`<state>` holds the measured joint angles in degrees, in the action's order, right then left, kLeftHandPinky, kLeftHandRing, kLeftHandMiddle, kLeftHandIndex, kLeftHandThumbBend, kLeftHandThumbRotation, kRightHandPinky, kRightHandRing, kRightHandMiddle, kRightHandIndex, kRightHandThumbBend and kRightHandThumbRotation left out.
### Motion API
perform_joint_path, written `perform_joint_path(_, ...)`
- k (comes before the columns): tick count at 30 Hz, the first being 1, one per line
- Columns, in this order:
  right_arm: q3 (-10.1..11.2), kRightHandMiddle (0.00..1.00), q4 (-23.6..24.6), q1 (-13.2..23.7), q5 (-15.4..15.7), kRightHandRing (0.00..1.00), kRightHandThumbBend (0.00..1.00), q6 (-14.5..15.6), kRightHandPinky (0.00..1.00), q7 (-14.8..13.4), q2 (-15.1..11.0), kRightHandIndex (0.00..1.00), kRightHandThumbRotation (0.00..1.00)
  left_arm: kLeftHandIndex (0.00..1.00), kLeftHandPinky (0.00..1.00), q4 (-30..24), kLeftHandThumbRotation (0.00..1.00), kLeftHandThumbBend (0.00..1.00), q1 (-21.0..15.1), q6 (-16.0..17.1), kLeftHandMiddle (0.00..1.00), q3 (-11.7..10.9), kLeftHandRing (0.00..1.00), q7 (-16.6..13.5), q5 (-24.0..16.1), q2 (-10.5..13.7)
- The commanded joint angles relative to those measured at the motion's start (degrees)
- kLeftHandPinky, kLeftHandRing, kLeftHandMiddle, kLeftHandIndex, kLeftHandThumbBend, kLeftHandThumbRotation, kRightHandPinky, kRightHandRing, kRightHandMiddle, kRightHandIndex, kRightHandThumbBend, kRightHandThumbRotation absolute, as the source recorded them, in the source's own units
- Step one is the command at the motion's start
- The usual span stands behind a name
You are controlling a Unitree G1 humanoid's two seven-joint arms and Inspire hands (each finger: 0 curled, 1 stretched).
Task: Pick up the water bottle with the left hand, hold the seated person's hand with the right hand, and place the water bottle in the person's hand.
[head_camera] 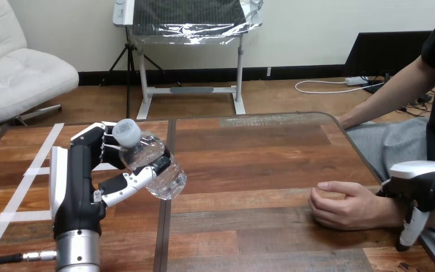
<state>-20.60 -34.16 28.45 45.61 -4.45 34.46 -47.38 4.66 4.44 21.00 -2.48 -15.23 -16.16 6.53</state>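
Note:
My left hand [78, 180] is raised over the left part of the table, shut on a clear water bottle [152, 165] with a white cap. The bottle is tilted, cap toward the upper left. The person's hand [345, 205] rests on the table at the right as a loose fist, thumb on top. My right hand [422, 182] lies against the person's wrist at the table's right edge. Whether it grips the wrist is hidden from me.
The wooden table [260, 153] stretches bare between the bottle and the person's hand. White tape strips [41, 163] mark its left part. The table's right edge runs just beside my right hand.

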Motion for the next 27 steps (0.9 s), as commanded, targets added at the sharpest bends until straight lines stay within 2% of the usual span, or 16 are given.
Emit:
perform_joint_path(1, -0.9, 0.87, -1.2, 4.3, -0.1, 0.83, 0.68, -0.3, 0.76, -1.1, 1.3, 0.85, 0.00, 0.49, 0.39, -2.8, 0.00, 0.64, -3.7, 1.8, 0.44, -0.6, 0.41, 0.1, 0.4, 0.7)
perform_joint_path(11, -1.0, 0.86, -2.8, 4.9, -0.8, 0.80, 0.65, -0.5, 0.74, -0.8, 1.9, 0.83, 0.00, 0.49, 0.39, -3.5, 0.00, 0.64, -3.5, 1.0, 0.44, -0.9, 0.41, 0.3, 0.3, 0.3)
perform_joint_path(17, -1.0, 0.86, -4.4, 5.4, -1.1, 0.80, 0.64, -1.0, 0.74, -1.1, 2.5, 0.83, 0.00, 0.49, 0.40, -3.0, 0.00, 0.64, -3.7, 1.9, 0.44, -1.0, 0.41, 0.4, 0.4, 0.5)
perform_joint_path(27, -1.2, 0.83, -6.5, 6.1, -1.6, 0.78, 0.64, -2.1, 0.71, -2.0, 2.9, 0.81, 0.00, 0.49, 0.40, -3.7, 0.00, 0.64, -3.4, 0.9, 0.44, -1.1, 0.41, 0.6, 0.1, 0.5)
